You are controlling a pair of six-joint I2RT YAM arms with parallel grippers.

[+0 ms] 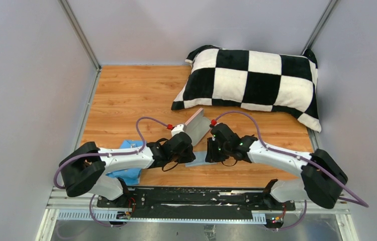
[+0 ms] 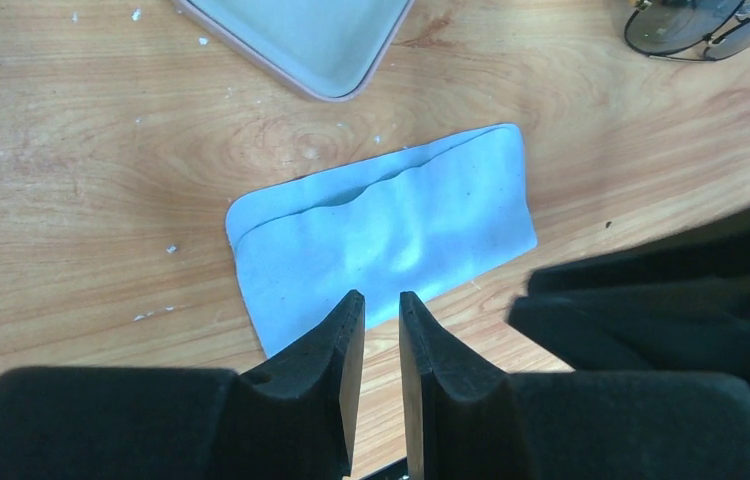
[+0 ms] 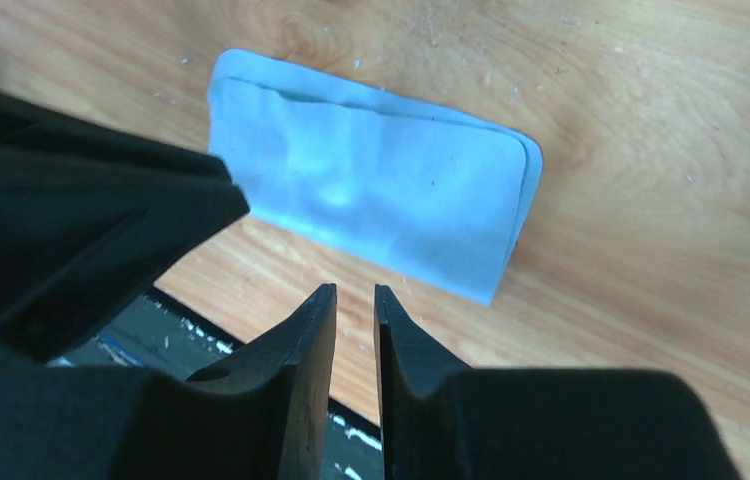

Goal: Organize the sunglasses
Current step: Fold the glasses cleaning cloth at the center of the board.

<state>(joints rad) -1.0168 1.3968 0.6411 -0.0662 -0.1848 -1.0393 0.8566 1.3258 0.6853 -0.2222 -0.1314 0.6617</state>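
Step in hand, as I judge it: work on the cloth, with the sunglasses not yet touched.

- Light-blue cloth (image 2: pixel 381 230) lies folded flat on the desk (image 2: pixel 81 180), close to the middle of the near edge.
- Left gripper (image 2: pixel 381 298) hangs over the cloth's near border. Its jaws stand a narrow slit apart, with nothing between them.
- Right gripper (image 3: pixel 354 290) comes from the opposite side and hangs just short of the same cloth. It shows the same narrow slit and is also empty.
- The two grippers sit very near each other (the left one fills the left side of the right wrist view).

Sunglasses (image 2: pixel 676 25):
- They lie on bare wood past the far side of the cloth, well apart from it and toward the middle of the desk.
- They are beside the pink case (image 2: pixel 296 35), not in it.
- The case lies open, and the part of its lining in view is bare.
- In the top view the sunglasses are hidden, probably under the arms.

Look of the pair: thin dark frame, two brownish-grey tinted lenses showing, and slim temples that appear folded across. The rest is cut off at the picture's edge.

Next move, my guess: one gripper leaves the cloth, goes over to the sunglasses and opens wider. It needs a light pinch on the frame, not the lens, because the thin wire will likely slide or flex. The other arm has to back off first to give it room.
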